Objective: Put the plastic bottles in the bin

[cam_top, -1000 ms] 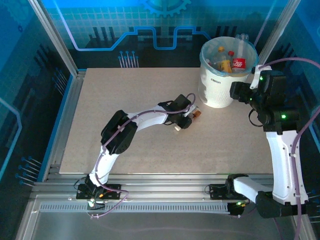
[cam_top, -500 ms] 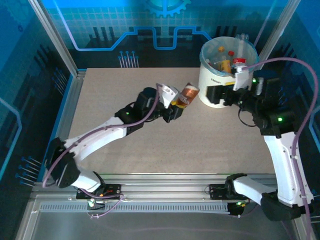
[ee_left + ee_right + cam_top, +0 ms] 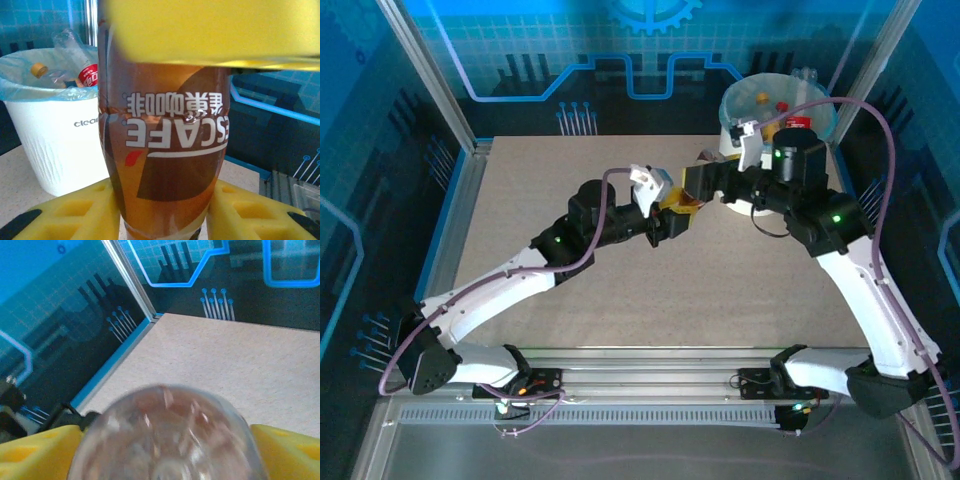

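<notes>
While the left gripper (image 3: 675, 210) pinches the brown bottle (image 3: 690, 192) above the table (image 3: 520, 220), its long axis points toward the right gripper (image 3: 702, 180), whose jaws flank the far end; whether they press, I cannot tell. The bin (image 3: 55, 150) stands just behind the right arm, the nearer of the 2.

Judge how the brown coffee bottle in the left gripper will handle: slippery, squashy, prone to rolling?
The brown bottle is round, so it would probably roll if set down sideways. Its glossy printed sleeve may slide between the left gripper's pads. Sleeve wrinkles hint at thin, squeezable walls.
</notes>
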You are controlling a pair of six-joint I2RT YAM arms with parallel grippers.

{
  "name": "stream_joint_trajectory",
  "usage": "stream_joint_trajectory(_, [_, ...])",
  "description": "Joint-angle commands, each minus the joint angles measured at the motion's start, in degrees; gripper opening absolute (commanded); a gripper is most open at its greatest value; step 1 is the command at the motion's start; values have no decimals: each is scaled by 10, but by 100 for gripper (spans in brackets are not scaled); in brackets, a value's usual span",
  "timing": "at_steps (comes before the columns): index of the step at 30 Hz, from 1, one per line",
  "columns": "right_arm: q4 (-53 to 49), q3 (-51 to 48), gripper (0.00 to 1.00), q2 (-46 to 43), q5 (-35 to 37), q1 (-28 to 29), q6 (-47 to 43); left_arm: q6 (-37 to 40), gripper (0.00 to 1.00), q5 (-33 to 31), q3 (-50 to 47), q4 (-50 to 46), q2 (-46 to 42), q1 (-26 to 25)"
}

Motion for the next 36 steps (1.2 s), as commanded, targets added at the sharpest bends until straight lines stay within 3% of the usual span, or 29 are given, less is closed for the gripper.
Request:
stream_joint_trajectory(1, [14,27,70,15,-2,8,17,-10,47,4,4,22,-19,-4])
stream_joint_trajectory(3, [-2,39,62,16,26,6,9,-10,50,-12,3,20,-26,-4])
stream_joint_trajectory(5, [-24,68,55,21,55,4,-8,-10,65,-26,0,21,-35,-4])
stream_joint_trajectory(11, [-82,208,47,72,131,-31,-60,1,90,-67,-6,38,-58,-4])
stream_joint_trajectory(15, [-104,312,47,133,240,-69,-128,16,93,-76,0,27,-65,-3])
stream_joint_trajectory(19, [-172,452,46,249,366,-120,-179,28,93,-78,4,2,-68,-3])
stream_joint_trajectory(25, [-259,615,45,393,440,-151,-205,31,93,-102,-11,-11,-76,-2])
stream_joint_trajectory(36, [-222,606,47,472,458,-164,-252,33,93,-121,-18,-16,-74,4])
